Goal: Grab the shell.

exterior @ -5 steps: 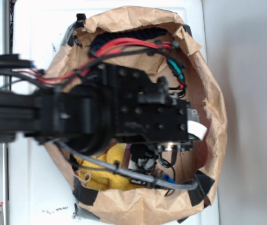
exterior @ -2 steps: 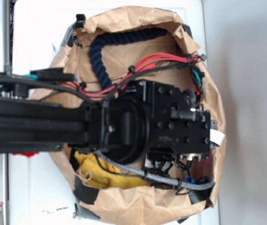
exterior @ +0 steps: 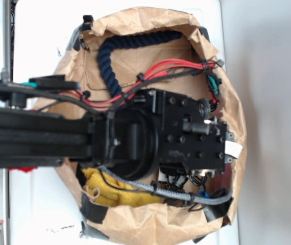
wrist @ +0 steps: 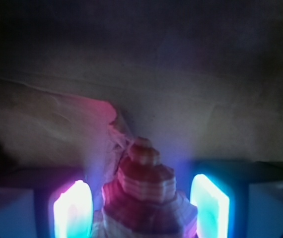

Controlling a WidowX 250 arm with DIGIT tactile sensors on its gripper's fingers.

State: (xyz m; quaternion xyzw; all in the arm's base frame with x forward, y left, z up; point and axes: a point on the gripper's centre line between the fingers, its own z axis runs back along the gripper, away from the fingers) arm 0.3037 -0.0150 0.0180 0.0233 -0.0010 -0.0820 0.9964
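Observation:
In the wrist view the shell (wrist: 144, 181) stands between my two lit fingers, its ridged, banded spire pointing away from the camera. My gripper (wrist: 141, 203) is open around it. A gap shows between the left finger (wrist: 73, 210) and the shell, and the right finger (wrist: 209, 206) sits close to the shell's wide base. In the exterior view the black wrist block (exterior: 186, 140) hangs over the right side of the paper bag and hides both the fingers and the shell.
The crumpled brown paper bag (exterior: 150, 20) rings the whole work area, with its wall (wrist: 146, 74) just beyond the shell. A navy rope (exterior: 110, 51) lies at the bag's back. A yellow cloth (exterior: 110, 191) lies at the front left. Red and black cables (exterior: 171, 69) trail over the arm.
The arm has swung right across the bag, uncovering the navy rope. In the last half second it barely shifted.

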